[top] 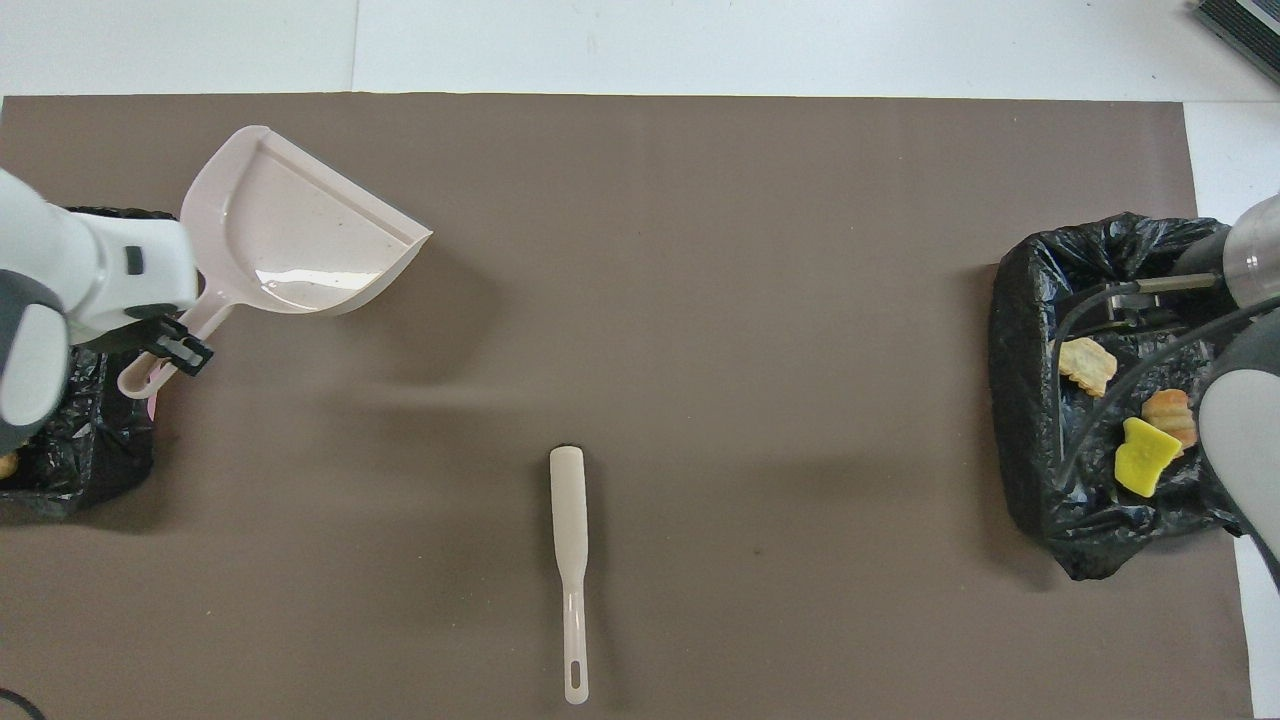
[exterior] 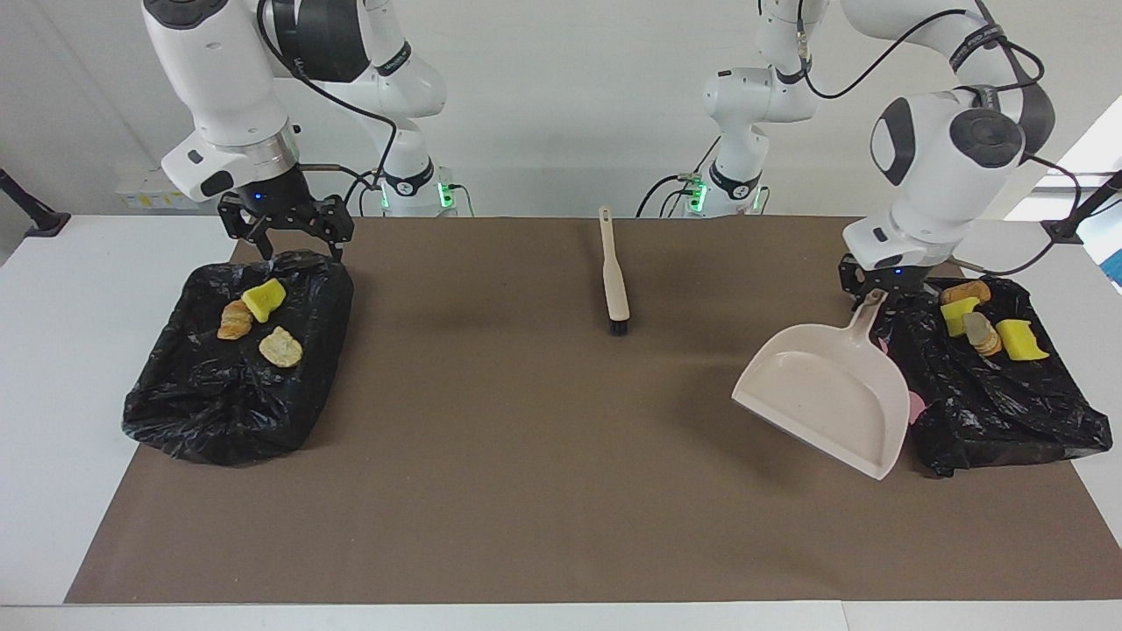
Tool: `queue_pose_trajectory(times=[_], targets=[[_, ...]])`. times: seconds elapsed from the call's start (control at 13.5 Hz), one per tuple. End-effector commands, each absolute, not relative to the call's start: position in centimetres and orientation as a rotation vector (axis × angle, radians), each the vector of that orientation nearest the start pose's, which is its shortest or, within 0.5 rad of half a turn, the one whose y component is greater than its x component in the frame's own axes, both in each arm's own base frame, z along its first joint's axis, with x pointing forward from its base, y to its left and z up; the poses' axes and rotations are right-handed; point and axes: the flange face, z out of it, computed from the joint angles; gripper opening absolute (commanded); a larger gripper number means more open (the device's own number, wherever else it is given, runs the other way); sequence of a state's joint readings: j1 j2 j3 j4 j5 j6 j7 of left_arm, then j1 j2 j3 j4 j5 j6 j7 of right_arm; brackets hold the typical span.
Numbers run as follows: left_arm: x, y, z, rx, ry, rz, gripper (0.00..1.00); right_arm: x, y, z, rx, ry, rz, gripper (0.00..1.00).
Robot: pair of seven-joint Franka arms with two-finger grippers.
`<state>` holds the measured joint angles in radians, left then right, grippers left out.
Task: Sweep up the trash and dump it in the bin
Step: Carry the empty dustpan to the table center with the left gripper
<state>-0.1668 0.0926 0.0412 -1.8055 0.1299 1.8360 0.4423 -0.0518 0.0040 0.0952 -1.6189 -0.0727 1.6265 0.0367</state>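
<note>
Left tool (exterior: 863,294) grips dustpan (exterior: 828,394) (raised)

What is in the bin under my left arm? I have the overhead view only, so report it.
Observer: Four scraps lie in that black-lined bin: two yellow sponge bits and two golden-brown bread lumps.
Operator: Check the right gripper. Its arm hides it from me.
Observer: The right gripper hangs open over the robot-side rim of the other bin, holding nothing.
Operator: Give me the dustpan's tilt.
Observer: The left gripper is shut on the handle. The dustpan slopes down from it, lip low over the brown mat.
</note>
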Motion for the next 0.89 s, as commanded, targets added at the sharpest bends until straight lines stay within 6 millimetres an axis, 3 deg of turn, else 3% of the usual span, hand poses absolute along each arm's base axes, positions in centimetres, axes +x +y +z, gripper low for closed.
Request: queue_pose_trajectory(times=[0.0, 0.15, 0.3, 0.44, 0.59, 0.74, 0.81], targets=[[59.8, -15.2, 45.6, -2.939, 0.703, 0.083, 0.0, 55.2, 1.3, 60.2, -3.158, -0.008, 0.026, 1.0], [60.8, -17.9, 43.9, -2.999, 0.52, 0.093, 0.0, 55.5, 0.7, 60.6, -3.125, 0.022, 0.036, 1.0], [60.9, -22.7, 41.8, -3.036, 0.352, 0.075, 0.0, 55.5, 0.6, 60.6, -3.118, 0.027, 0.048, 1.0], [60.8, -24.4, 41.8, -3.101, 0.145, 0.04, 0.0, 55.2, 0.4, 60.6, -3.125, 0.03, 0.044, 1.0], [60.2, -27.0, 42.2, -3.133, 0.16, -0.014, 0.0, 55.2, 0.7, 60.6, -3.124, 0.02, 0.044, 1.0], [59.3, -29.9, 40.4, -3.13, 0.141, 0.014, 0.0, 55.3, 0.6, 60.5, -3.124, 0.025, 0.046, 1.0], [59.4, -30.2, 40.7, -3.142, 0.098, 0.001, 0.0, 55.3, 0.6, 60.5, -3.124, 0.025, 0.046, 1.0]])
